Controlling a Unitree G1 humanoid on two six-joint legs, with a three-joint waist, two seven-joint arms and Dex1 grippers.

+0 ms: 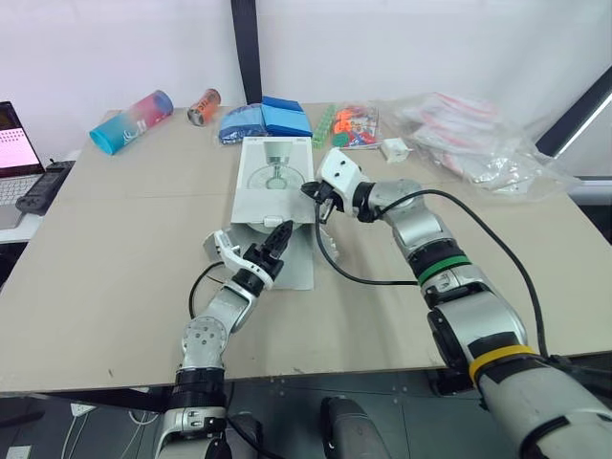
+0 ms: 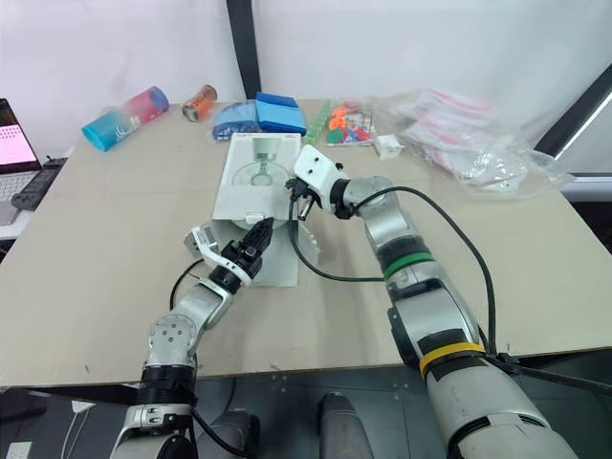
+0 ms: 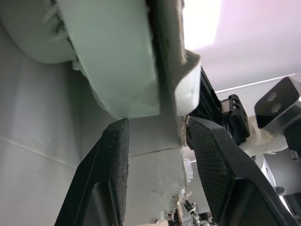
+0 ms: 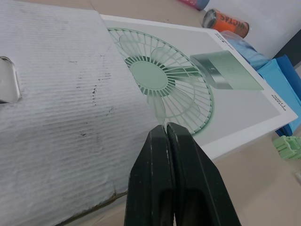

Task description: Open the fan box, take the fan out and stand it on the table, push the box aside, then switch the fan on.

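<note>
My left gripper [image 1: 277, 236] gapes open at the rim of the pale green plastic fan [image 3: 113, 61] just inside the near mouth of the white cardboard fan box [image 1: 272, 172], my right gripper [image 4: 167, 132] is pinched shut and empty over the box's right edge, and I judge the fan light, slick and brittle-grilled, best gripped by its solid rim.

**Far Edge Crowded, Left Flank Lying Open**

The fan box [image 1: 273, 172] is lying mid-table [image 1: 124, 239], and clutter is hemming it in from 10 to 2 o'clock. A tumbler [image 1: 132, 121], a can [image 1: 203, 107], blue packs [image 1: 268, 120] and plastic bags [image 1: 478, 143] are lining the far edge. Bare tabletop is stretching wide at 9 o'clock. At 6 o'clock the left gripper [image 1: 280, 236], fingers spread, is crowding the box mouth among folded-out flaps [image 1: 298, 268]. At 3 to 4 o'clock the right gripper [image 1: 320, 206], fingers pressed together, and a trailing cable [image 1: 344, 275] are crossing the way.
</note>
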